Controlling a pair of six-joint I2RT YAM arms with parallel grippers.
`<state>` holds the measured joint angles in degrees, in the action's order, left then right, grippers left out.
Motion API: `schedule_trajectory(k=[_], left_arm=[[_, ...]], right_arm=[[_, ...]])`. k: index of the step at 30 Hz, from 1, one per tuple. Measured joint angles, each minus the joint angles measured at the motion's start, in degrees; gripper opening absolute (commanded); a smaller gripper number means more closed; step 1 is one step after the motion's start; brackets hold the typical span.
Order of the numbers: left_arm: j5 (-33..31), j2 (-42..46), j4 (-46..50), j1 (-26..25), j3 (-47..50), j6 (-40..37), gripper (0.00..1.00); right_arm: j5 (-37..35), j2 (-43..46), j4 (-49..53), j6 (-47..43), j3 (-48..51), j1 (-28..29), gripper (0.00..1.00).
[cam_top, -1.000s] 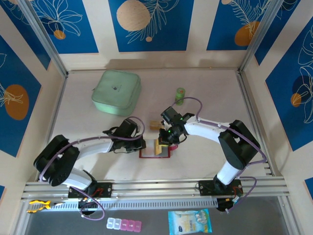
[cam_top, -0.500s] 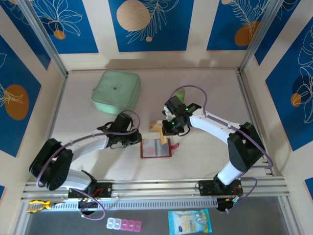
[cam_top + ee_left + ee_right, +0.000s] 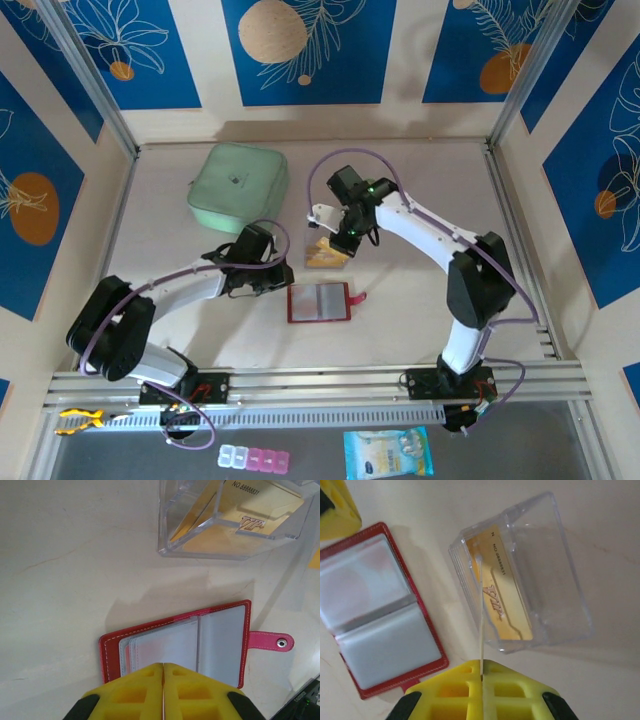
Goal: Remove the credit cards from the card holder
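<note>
- My right tool (image 3: 481,677) has swung from the card holder (image 3: 220,640) to the clear box (image 3: 545,580), pinching a credit card (image 3: 481,615) edge-on.
- The card looks thin, stiff and slick, so I judge an edge pinch best.
- The card holder lies open on the surface (image 3: 60,555), with my left tool (image 3: 163,672) above it, jaws together.

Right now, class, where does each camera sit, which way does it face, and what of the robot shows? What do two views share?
Top: above and behind the arms, facing down on the table; both arms and bases show.
Left wrist: faces down past the shut left gripper onto the open wallet.
Right wrist: faces down past the right gripper, shut on a card held edge-on, onto the clear box.
Shared: both wrist views show wallet and clear box.
</note>
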<state>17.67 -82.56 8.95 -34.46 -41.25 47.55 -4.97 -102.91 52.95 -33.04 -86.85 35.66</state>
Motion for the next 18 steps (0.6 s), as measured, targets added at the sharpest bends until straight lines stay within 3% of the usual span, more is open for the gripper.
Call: schedule_trajectory(k=[7,18], left_arm=[[0.3,1.8,-1.0,0.0,2.8,0.5,0.08],[0.5,3.3,-2.1,0.0,3.4,0.5,0.09]], right_arm=[[0.0,-8.5,7.4,-12.5,-12.2,0.0,0.0],[0.2,-14.8,13.0,-17.4,-18.4,-0.1,0.0]])
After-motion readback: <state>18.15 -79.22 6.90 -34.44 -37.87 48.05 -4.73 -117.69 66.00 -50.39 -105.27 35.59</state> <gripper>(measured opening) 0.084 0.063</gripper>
